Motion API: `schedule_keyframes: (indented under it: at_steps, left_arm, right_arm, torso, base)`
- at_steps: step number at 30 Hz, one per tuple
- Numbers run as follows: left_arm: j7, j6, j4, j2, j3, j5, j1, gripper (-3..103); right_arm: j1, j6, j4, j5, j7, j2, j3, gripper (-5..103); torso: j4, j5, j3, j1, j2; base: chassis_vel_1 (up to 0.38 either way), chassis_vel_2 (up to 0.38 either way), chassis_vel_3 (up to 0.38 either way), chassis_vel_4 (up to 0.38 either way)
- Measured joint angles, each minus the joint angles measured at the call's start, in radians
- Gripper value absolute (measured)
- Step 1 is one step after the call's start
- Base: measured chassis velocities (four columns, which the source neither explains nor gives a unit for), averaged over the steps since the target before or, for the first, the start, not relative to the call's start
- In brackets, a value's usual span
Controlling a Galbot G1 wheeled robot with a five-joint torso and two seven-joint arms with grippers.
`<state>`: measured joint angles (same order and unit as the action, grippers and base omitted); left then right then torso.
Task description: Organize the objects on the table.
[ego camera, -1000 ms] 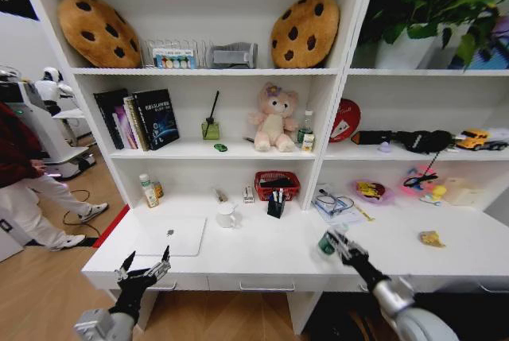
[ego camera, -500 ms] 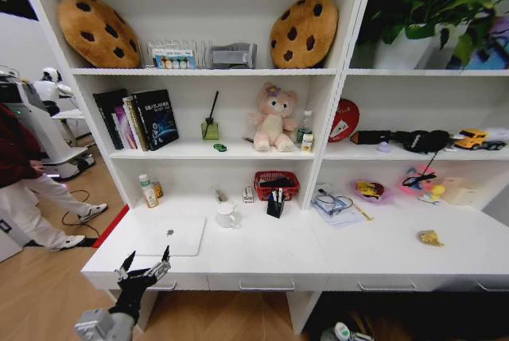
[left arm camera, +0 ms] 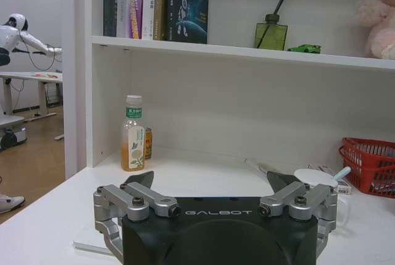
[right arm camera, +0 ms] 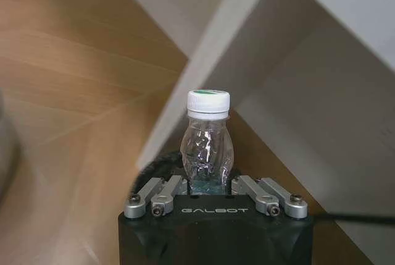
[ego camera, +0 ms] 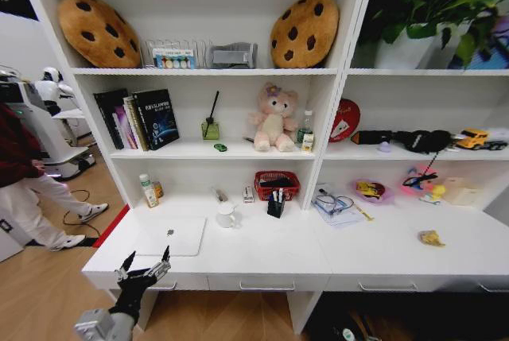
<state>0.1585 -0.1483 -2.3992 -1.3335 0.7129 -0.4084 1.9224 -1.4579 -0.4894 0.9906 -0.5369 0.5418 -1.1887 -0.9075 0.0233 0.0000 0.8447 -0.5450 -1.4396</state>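
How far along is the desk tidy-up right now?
Early. In hand: the right gripper is shut on the clear water bottle, below the desk. Left: the laptop, pen cup and yellow scrap sit on the desk. Left gripper hovers open.

The clear water bottle's base sits hidden inside the right pincer, below the bench edge.

Clear ribbed plastic bottle; smooth matt white table.

Left gripper spread wide (low, forward), right gripper clamped
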Motion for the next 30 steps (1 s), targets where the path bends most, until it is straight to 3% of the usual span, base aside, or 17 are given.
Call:
schedule_keyframes:
  at_steps: [2, 3, 6, 15, 21, 25, 30]
  left_arm:
    - [0.0, 0.0, 0.0, 0.0, 0.0, 0.0, 0.0, 100]
    - [0.0, 0.0, 0.0, 0.0, 0.0, 0.0, 0.0, 100]
    - [0.0, 0.0, 0.0, 0.0, 0.0, 0.0, 0.0, 100]
    - [0.0, 0.0, 0.0, 0.0, 0.0, 0.0, 0.0, 100]
    - [0.0, 0.0, 0.0, 0.0, 0.0, 0.0, 0.0, 100]
    - [0.0, 0.0, 0.0, 0.0, 0.0, 0.0, 0.0, 100]
    - [0.0, 0.0, 0.0, 0.0, 0.0, 0.0, 0.0, 100]
  right_arm:
    - [0.078, -0.089, -0.178, 0.019, -0.14, -0.038, 0.015, 26]
    - [0.078, -0.089, -0.178, 0.019, -0.14, -0.038, 0.015, 26]
    - [0.207, -0.219, -0.435, 0.014, -0.291, -0.061, 0.027, 26]
    - [0.322, -0.228, -0.59, 0.045, -0.401, -0.074, 0.027, 26]
    - [0.334, -0.188, -0.601, 0.103, -0.412, -0.068, 0.026, 25]
    - [0.326, -0.176, -0.599, 0.105, -0.429, -0.066, 0.029, 36]
    - [0.315, -0.167, -0.596, 0.149, -0.47, -0.067, 0.037, 57]
  torso:
    - [0.0, -0.0003, 0.0, 0.0, 0.0]
    - [0.0, -0.0003, 0.0, 0.0, 0.0]
    - [-0.0004, 0.0, 0.0, 0.0, 0.0]
    - [-0.0004, -0.0001, 0.0, 0.0, 0.0]
    - [0.0, -0.0001, 0.0, 0.0, 0.0]
    - [-0.0001, -0.0002, 0.0, 0.0, 0.0]
    - [-0.0002, -0.0001, 0.0, 0.0, 0.0]
  base:
    - [0.0, 0.0, 0.0, 0.0]
    - [0.0, 0.0, 0.0, 0.0]
    - [0.0, 0.0, 0.0, 0.0]
    - [0.0, 0.0, 0.0, 0.0]
    - [0.0, 0.0, 0.0, 0.0]
    - [0.0, 0.0, 0.0, 0.0]
    - [0.0, 0.0, 0.0, 0.0]
